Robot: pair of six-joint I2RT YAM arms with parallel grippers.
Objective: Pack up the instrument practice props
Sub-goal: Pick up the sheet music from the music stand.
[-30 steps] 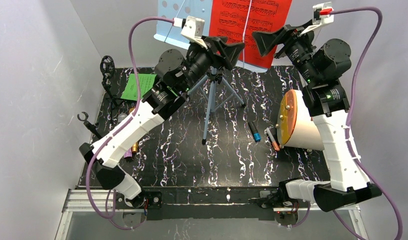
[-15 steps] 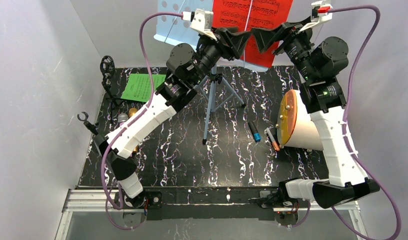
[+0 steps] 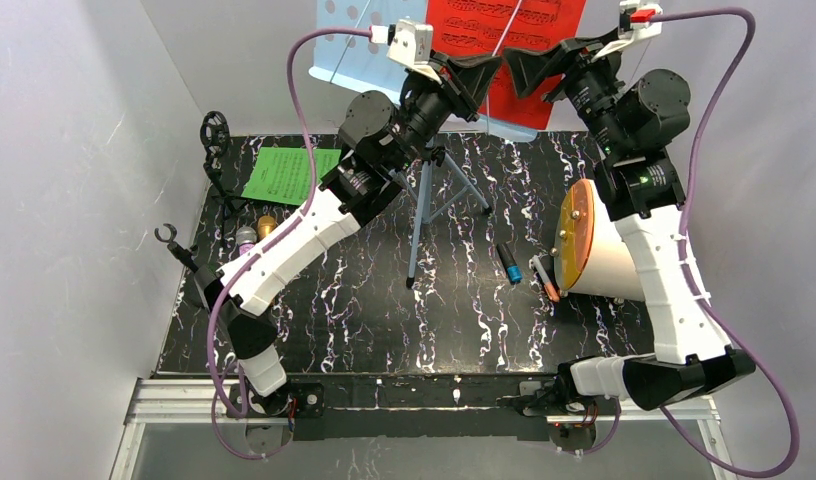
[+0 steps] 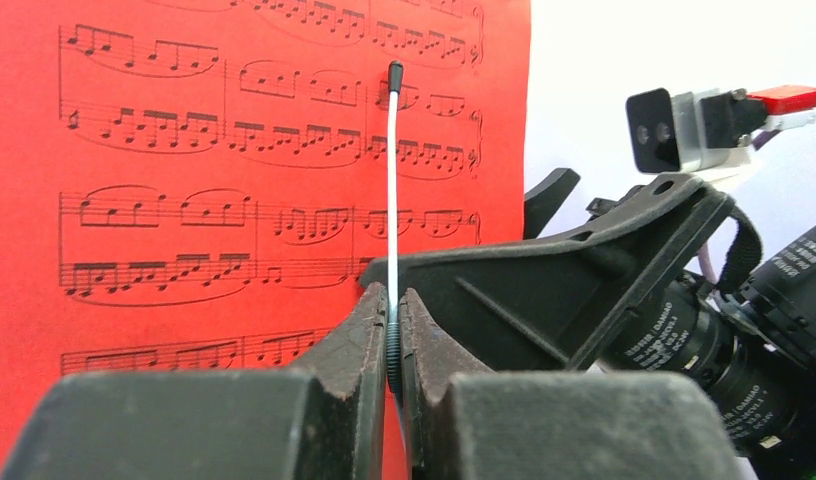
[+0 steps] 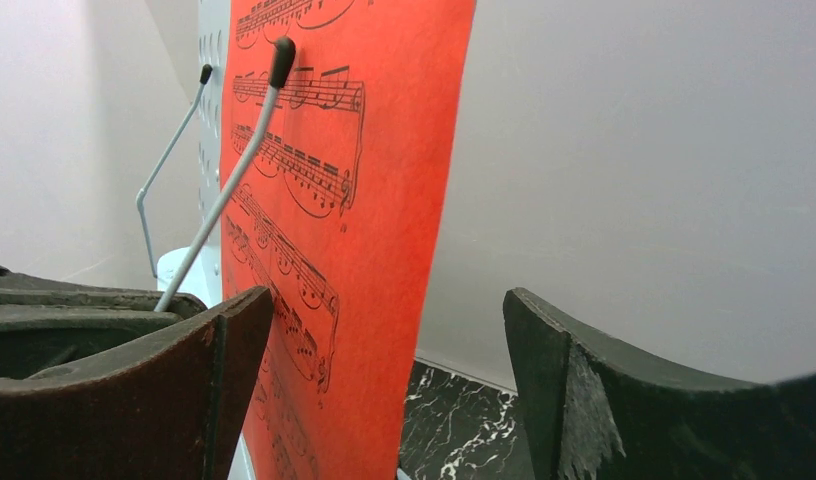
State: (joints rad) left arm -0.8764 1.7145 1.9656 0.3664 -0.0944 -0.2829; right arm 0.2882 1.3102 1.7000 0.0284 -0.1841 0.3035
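From above, we see our left gripper and right gripper close together before the red sheet on the rack, hiding part of it. Left wrist: jaws pinch the upright wire crossing the sheet. Right wrist: jaws spread, the sheet's upright right edge between them; contact unclear.

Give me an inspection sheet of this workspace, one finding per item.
Surface: black marbled mat.
Job's things: red score sheet on pale blue music rack, tripod standing; green score sheet, gold microphone, purple glitter microphone, black mic mounts at left.
Clutter: orange-faced white drum, blue-tipped cylinder.
Grippers: left gripper shut on wire page holder; right gripper open at red sheet's edge.
Cables: purple cables loop from both wrists.
Surroundings: white walls.
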